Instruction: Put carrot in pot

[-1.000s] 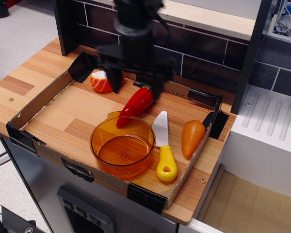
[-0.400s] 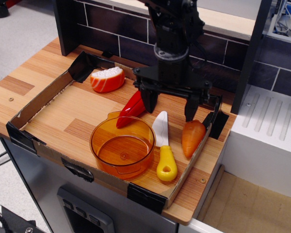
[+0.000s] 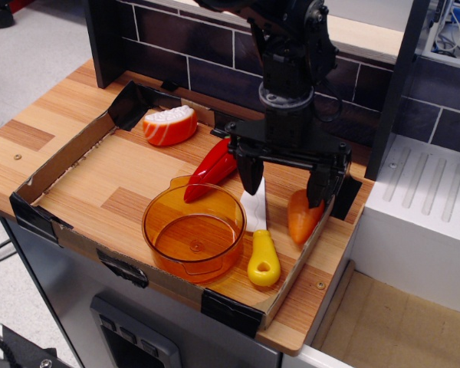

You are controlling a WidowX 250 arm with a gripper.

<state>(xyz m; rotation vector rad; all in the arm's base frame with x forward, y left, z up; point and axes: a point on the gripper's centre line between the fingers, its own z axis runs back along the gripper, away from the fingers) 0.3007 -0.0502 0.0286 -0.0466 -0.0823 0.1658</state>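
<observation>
The plain orange carrot [image 3: 300,220] lies at the right end of the cardboard tray, tip toward the front. My gripper [image 3: 284,185] is open, black fingers pointing down. The right finger [image 3: 317,184] overlaps the carrot's top end and the left finger [image 3: 251,173] hangs over the knife's white blade. The amber translucent pot [image 3: 193,228] sits empty at the tray's front middle, left of the carrot.
A toy knife with a yellow handle [image 3: 263,259] lies between pot and carrot. A red pepper [image 3: 211,169] lies just behind the pot. An orange-and-white slice toy [image 3: 169,125] sits at the back left. The tray's cardboard wall [image 3: 65,153] surrounds everything; a dark brick wall stands behind.
My gripper has swung from the back left, over the slice toy and pepper, to the right and down toward the carrot, staying open.
</observation>
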